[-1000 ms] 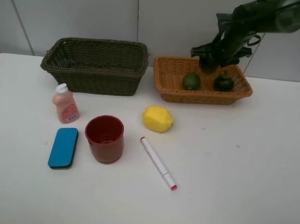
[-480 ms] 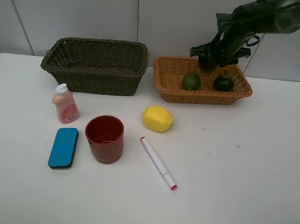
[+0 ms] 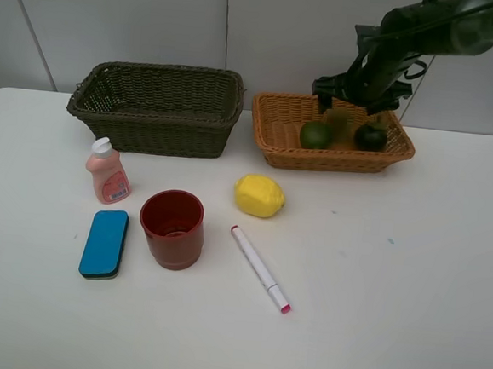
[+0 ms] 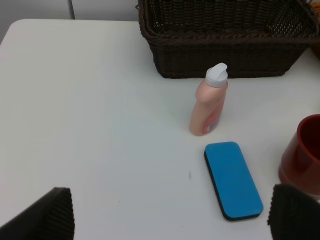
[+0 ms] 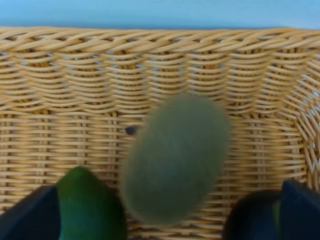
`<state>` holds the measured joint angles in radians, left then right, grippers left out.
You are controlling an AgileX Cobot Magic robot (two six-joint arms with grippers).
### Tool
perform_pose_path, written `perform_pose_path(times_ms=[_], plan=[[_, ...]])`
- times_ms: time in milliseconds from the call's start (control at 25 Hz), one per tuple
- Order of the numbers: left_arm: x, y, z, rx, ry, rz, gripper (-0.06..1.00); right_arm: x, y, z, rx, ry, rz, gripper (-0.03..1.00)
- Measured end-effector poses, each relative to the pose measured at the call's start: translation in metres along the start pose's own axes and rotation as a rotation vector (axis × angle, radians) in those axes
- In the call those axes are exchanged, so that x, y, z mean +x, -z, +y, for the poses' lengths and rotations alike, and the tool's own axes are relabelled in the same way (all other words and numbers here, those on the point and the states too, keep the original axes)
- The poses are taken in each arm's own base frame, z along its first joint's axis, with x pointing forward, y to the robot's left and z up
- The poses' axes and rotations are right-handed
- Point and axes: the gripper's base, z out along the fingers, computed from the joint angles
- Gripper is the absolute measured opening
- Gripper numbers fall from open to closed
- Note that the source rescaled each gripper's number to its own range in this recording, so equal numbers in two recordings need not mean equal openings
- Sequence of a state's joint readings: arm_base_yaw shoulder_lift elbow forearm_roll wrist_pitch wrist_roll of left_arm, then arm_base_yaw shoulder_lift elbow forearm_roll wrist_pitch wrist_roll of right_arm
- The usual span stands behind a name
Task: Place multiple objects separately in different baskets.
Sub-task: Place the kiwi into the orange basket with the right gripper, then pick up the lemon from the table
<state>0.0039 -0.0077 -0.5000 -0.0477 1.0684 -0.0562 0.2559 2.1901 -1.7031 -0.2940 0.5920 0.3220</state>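
My right gripper [image 3: 351,102] hangs open over the light orange-tan basket [image 3: 276,134]. Just under it is the brown kiwi [image 3: 337,121], blurred and free of the fingers [image 5: 30,217], between the green lime [image 3: 315,135] and the dark mangosteen [image 3: 371,137]. On the table lie the yellow lemon [image 3: 259,195], red cup [image 3: 172,227], pink bottle [image 3: 106,172], blue eraser [image 3: 104,243] and marker [image 3: 260,268]. The dark basket [image 3: 157,107] holds nothing. My left gripper [image 4: 172,215] is open above the table, near the eraser [image 4: 233,180] and bottle [image 4: 209,101].
A grey wall runs close behind both baskets. The white table [image 3: 393,273] has bare surface on its right half and along the front edge. The left arm is out of the exterior view.
My right gripper has opened, and the kiwi has come out from under it and drops into the light basket between the lime and the mangosteen. The left gripper has stayed put.
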Motion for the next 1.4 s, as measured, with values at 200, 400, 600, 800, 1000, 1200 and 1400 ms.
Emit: perform_pose_path(times_ms=[200, 400, 600, 800, 1000, 1200, 1400], plan=[[0.000, 0.000, 0.000, 0.000, 0.000, 0.000, 1.00, 0.000, 0.000, 0.000, 0.000, 0.000, 0.001, 1.00], [0.000, 0.000, 0.000, 0.000, 0.000, 0.000, 1.00, -0.003, 0.007, -0.001, 0.002, -0.002, -0.007, 1.00], [0.000, 0.000, 0.000, 0.000, 0.000, 0.000, 1.00, -0.010, 0.034, 0.002, 0.005, 0.007, -0.012, 1.00], [0.000, 0.000, 0.000, 0.000, 0.000, 0.000, 1.00, -0.014, 0.073, 0.013, -0.016, 0.104, 0.015, 1.00], [0.000, 0.000, 0.000, 0.000, 0.000, 0.000, 1.00, -0.008, 0.111, 0.035, -0.085, 0.321, 0.072, 1.00], [0.000, 0.000, 0.000, 0.000, 0.000, 0.000, 1.00, 0.006, 0.138, 0.052, -0.163, 0.499, 0.187, 1.00], [0.000, 0.000, 0.000, 0.000, 0.000, 0.000, 1.00, 0.022, 0.154, 0.075, -0.284, 0.632, 0.285, 1.00]])
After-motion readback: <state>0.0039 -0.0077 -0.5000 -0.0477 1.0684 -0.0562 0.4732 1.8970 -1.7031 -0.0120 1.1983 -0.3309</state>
